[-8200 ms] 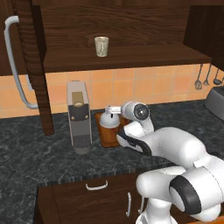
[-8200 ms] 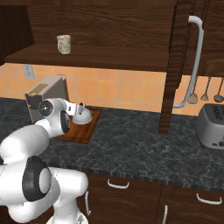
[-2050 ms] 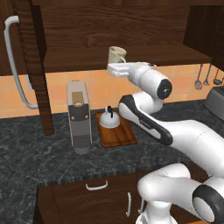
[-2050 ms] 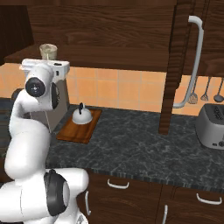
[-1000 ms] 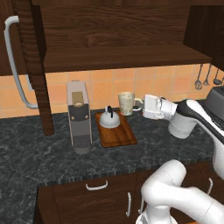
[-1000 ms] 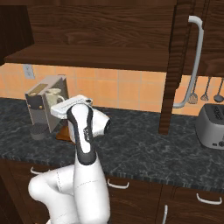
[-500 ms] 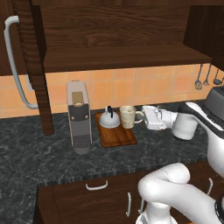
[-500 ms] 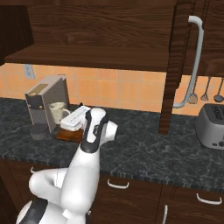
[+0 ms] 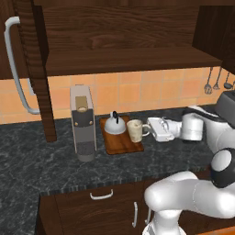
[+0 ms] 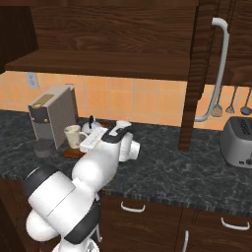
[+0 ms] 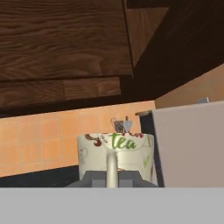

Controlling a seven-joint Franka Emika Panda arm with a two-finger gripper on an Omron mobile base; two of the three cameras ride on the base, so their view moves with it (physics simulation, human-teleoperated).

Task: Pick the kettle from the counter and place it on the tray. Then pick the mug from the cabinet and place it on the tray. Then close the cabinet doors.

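The cream mug [image 9: 134,130] hangs by its handle from my gripper [image 9: 146,130], which is shut on it. It sits low over the right end of the wooden tray [image 9: 120,145]; I cannot tell whether it touches. The silvery kettle [image 9: 114,124] stands on the tray's back left, just beside the mug. In the right base view the mug [image 10: 72,136] is in front of the kettle [image 10: 95,126], my hand partly hides the tray [image 10: 71,153], and my gripper [image 10: 82,141] reaches in from the right. In the hand view the mug [image 11: 116,153] shows its handle between the gripper [image 11: 112,176] fingers.
A tall grey coffee machine [image 9: 82,121] stands left of the tray on the dark counter [image 9: 41,160]. The cabinet shelf [image 9: 124,59] is above, with both doors open: left door [image 9: 34,69], right door [image 10: 197,74] with bar handle [image 10: 220,64]. A toaster [image 10: 238,142] sits far right.
My arm has brought the mug down from above the kettle to tray height at the tray's right end. The kettle and the base have not moved.
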